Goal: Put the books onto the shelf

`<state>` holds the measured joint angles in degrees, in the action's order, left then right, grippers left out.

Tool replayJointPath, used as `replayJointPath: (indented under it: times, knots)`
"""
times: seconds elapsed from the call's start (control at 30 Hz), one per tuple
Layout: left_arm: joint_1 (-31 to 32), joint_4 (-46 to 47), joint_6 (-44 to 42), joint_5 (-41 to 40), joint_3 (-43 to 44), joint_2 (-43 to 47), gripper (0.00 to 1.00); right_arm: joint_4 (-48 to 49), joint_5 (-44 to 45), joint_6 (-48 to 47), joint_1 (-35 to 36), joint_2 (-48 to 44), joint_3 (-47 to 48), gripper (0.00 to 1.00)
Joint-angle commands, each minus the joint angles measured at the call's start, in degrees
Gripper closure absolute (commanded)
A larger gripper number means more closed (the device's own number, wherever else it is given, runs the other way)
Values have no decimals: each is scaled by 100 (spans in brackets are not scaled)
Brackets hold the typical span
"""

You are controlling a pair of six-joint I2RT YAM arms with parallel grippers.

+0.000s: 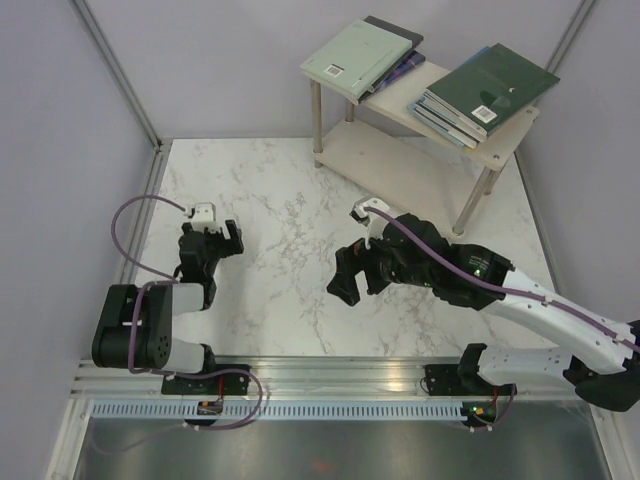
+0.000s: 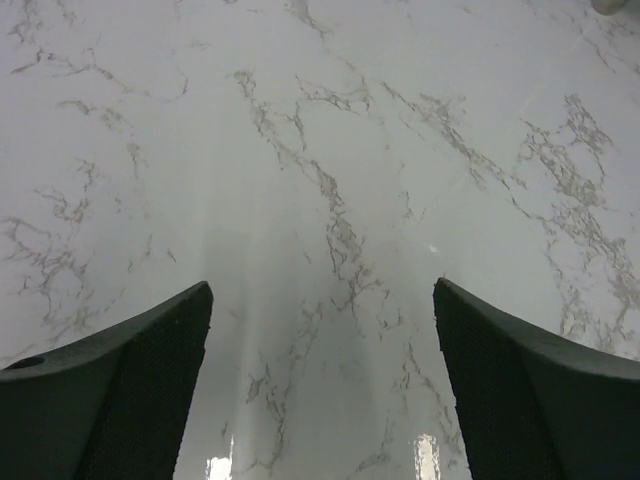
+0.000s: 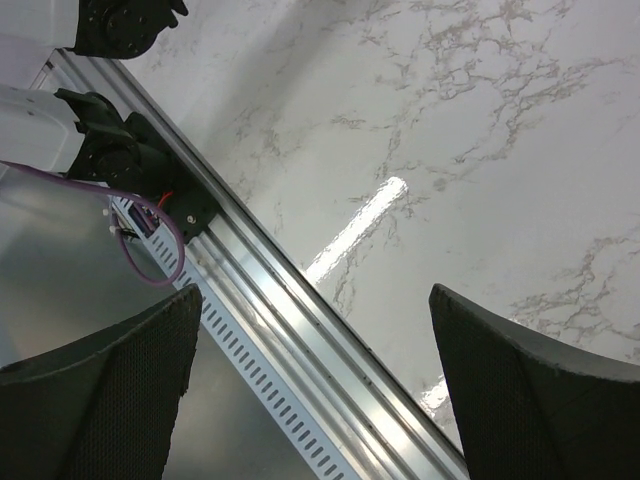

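The books lie in two stacks on the top board of the shelf at the back right. A pale mint book tops the left stack, and a dark green one tops the right stack. The lower board is bare. My left gripper hangs open over the marble table at the left, with nothing between its fingers. My right gripper is open near the table's middle, pointing toward the left side, and is empty. No book shows in either wrist view.
An aluminium rail with a slotted cable duct runs along the near edge under the right gripper. The left arm's base and its purple cable sit beside it. Grey walls close in the table at the sides and back.
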<state>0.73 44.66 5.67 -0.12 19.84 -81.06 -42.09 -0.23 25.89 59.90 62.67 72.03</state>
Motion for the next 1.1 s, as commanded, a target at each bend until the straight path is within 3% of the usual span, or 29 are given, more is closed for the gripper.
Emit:
replayJointPath:
  times: [0.0, 0.1, 0.17, 0.57, 1.07]
  knots:
    - [-20, 1534, -479, 548, -533, -23, 13, 586, 118, 21, 31, -1, -84, 2]
    - [-12, 1668, -532, 645, -560, -59, 11, 824, 418, 197, 31, -141, -101, 2]
    - [-12, 1790, -532, 636, -604, -59, 0, 912, 663, 250, 31, -299, -110, 2]
    - [-12, 1818, -523, 627, -630, -59, 0, 1343, 1973, 575, 39, -1528, -742, 2]
    - [-12, 1818, -523, 627, -630, -59, 0, 1703, 1412, 856, 31, -1398, -1235, 2]
